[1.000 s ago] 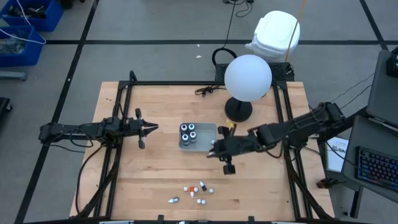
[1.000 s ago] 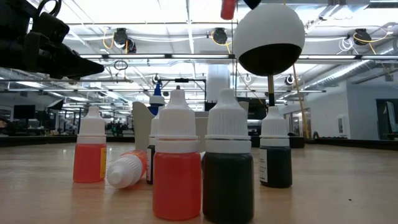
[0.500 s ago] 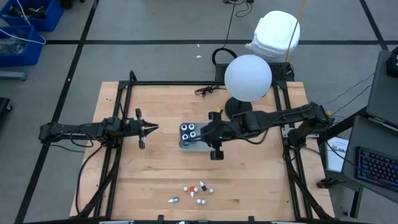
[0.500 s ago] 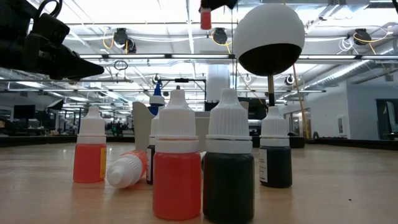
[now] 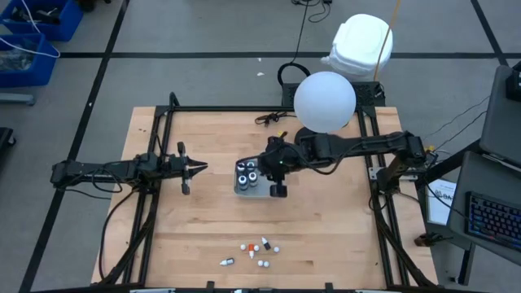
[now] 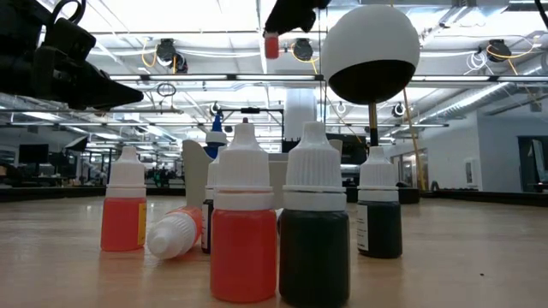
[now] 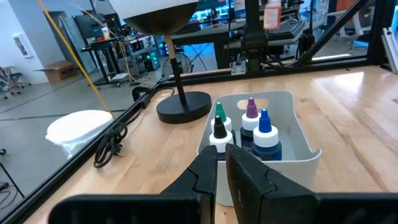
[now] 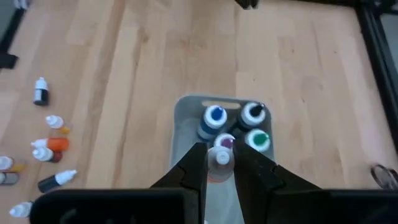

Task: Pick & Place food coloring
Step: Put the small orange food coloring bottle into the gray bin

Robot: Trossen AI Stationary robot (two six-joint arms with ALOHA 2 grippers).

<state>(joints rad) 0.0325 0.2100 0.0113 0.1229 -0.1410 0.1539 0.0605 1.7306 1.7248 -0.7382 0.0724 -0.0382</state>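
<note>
The right gripper point(image 8: 219, 163) is pinching a red bottle point(image 8: 219, 160) over the tray point(image 5: 244, 190). At nine o'clock, the left gripper point(image 5: 200, 168) is waiting, clenched.

Right arm point(image 5: 358, 149) stretched inward, fingers point(image 8: 198, 163) pinched; left arm point(image 5: 122, 169) low, fingers point(image 7: 208, 171) together.

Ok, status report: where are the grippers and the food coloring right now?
Right gripper shut on a reddish dropper bottle, above the tray. Left gripper idle, left of tray. Remaining bottles at front edge. Nothing in the way.
</note>
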